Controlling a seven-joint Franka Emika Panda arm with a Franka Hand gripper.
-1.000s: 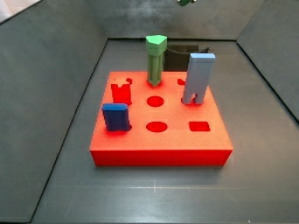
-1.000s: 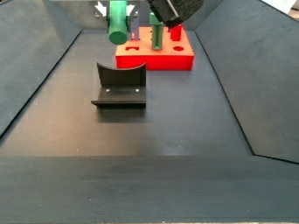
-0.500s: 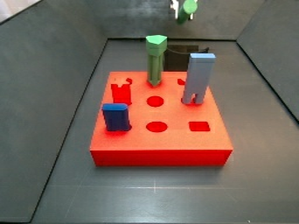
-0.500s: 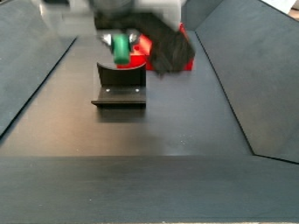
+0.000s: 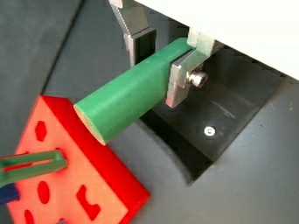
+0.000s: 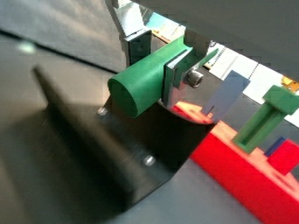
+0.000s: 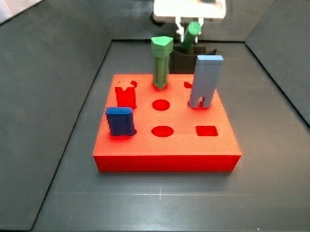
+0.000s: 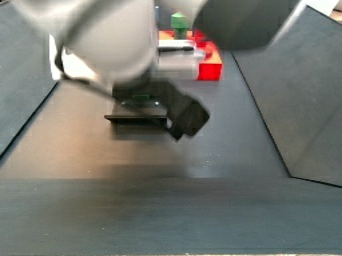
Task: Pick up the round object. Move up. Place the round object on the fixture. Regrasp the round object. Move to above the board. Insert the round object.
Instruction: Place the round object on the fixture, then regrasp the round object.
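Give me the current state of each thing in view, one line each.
Gripper: shut on the round peg, low over the fixture.
Round peg: held lying sideways between the fingers.
Fixture: bare, right under the peg; contact can't be told.
Board: flat on the floor, two round holes and one square hole open.
Faceted green peg: upright in the board.
Grey-blue peg: upright in the board.
Blue block: seated in the board.

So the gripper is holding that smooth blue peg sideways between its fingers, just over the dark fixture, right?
Not quite: the round object is green, not blue, as both wrist views show. Otherwise yes, the gripper holds it sideways between its fingers, just over the fixture.
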